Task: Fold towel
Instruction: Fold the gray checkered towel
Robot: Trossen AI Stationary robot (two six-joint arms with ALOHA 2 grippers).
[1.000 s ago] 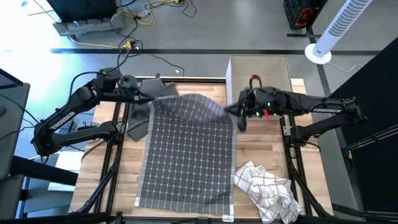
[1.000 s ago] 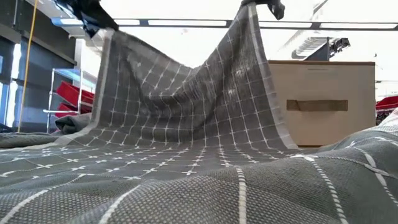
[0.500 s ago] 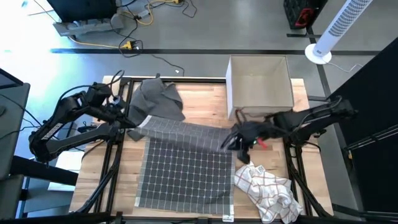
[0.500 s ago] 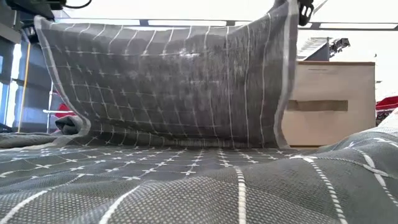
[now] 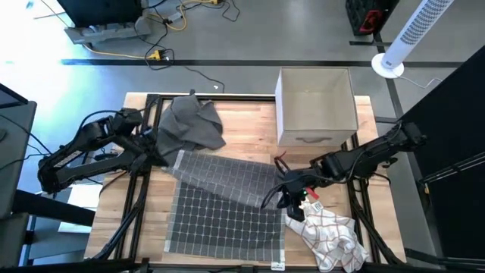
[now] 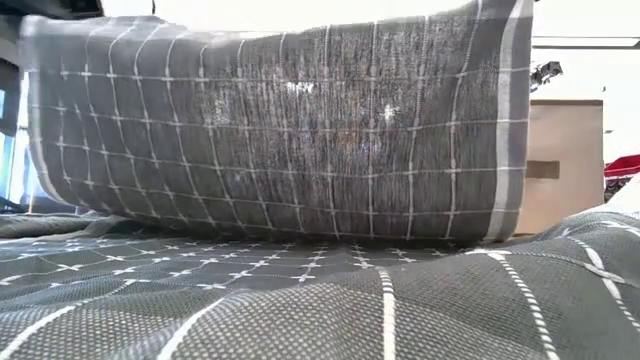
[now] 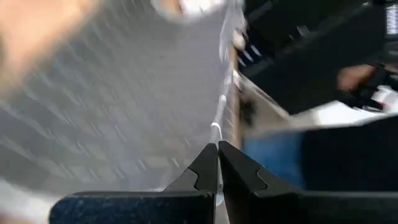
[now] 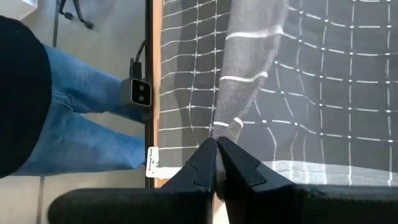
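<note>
Both hands, left hand [image 5: 161, 145] and right hand [image 5: 282, 196], pinch the grey checked towel's [image 5: 220, 205] raised edge above mid-counter [image 5: 250, 133].

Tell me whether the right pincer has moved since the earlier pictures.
Yes. In the high view the right pincer, shut on the grey towel, has come away from the cardboard box toward the table's near edge and the checked cloth.

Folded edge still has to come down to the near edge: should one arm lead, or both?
Both: left gripper and right gripper each pinch a corner of the grey checked towel. Right is further along.
</note>
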